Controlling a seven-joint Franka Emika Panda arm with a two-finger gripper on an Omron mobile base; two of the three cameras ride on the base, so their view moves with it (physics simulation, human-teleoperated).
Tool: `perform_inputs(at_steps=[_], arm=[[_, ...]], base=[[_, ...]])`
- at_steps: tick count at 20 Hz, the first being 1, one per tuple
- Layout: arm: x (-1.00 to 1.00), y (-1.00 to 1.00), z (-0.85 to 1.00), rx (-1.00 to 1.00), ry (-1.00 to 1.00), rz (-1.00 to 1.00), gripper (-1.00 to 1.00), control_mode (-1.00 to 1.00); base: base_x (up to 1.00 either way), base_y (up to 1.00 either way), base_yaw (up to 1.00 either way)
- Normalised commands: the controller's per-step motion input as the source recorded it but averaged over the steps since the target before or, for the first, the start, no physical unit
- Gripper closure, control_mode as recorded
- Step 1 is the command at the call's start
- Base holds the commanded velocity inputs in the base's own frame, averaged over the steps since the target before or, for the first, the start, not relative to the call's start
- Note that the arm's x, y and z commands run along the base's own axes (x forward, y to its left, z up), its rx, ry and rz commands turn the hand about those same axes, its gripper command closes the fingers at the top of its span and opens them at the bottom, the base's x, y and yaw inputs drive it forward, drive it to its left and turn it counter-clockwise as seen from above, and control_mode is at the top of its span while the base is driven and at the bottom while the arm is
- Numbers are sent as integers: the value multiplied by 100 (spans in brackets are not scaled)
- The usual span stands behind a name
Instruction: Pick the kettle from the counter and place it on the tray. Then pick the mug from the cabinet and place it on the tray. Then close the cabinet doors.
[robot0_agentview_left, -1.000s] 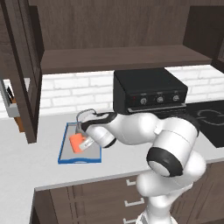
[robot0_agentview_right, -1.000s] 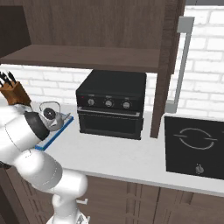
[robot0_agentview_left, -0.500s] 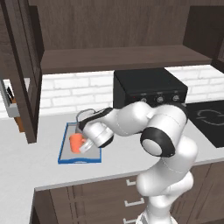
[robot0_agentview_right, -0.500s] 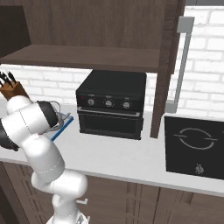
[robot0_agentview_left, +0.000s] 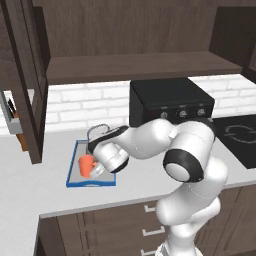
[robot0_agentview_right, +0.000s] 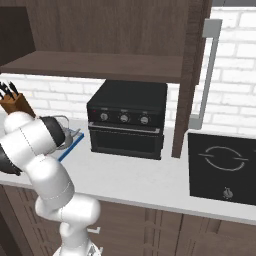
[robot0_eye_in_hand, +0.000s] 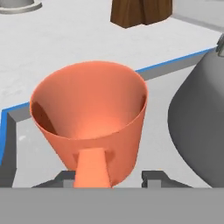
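Kettle (robot0_agentview_left: 102, 134) is on the tray (robot0_agentview_left: 75, 156), at its back end, so step one looks done. Mug (robot0_eye_in_hand: 89, 118) sits upright on the tray floor too, just beside the kettle (robot0_eye_in_hand: 201, 122), blue rim (robot0_eye_in_hand: 26, 107) behind it in the hand view. In the left base view the mug (robot0_agentview_left: 86, 166) is at the near end of the tray, my gripper (robot0_agentview_left: 98, 171) right against it.

My gripper (robot0_eye_in_hand: 109, 178) straddles the mug's handle side; fingertips (robot0_eye_in_hand: 154, 177) stand apart either side of the handle with a gap showing, so I judge the jaws are parted and letting go, not clamped. Can't tell for sure if a pad touches the mug wall, base of the mug is hidden.

So step two is about finished: mug down on tray, tray on the counter (robot0_agentview_left: 30, 185). Just need to pull my hand clear without tipping the mug.

Left: cabinet doors. Left door (robot0_agentview_left: 25, 85) swung wide open, right door (robot0_agentview_right: 192, 75) also standing open with its bar handle (robot0_agentview_right: 207, 75) facing out. Shelf (robot0_agentview_right: 95, 65) bare as far as I see. Both doors not yet shut, that's the whole last step.
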Motion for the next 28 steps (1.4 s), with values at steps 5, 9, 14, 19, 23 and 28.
perform_inputs(at_steps=[5, 9, 14, 19, 23, 28], arm=[[-15, -9, 6, 0, 3, 0, -100, -100], [-11, -19, 30, 0, 0, 0, -100, -100], [-39, -15, 70, 0, 3, -6, -100, -100], [-39, -13, 86, 1, 9, -8, -100, -100], [-28, -4, 100, 3, 7, -2, -100, -100], [-48, -8, 86, 1, 5, 0, -100, -100]], base=[[0, 0, 0], [0, 0, 0], [0, 0, 0], [0, 0, 0], [0, 0, 0], [0, 0, 0]])
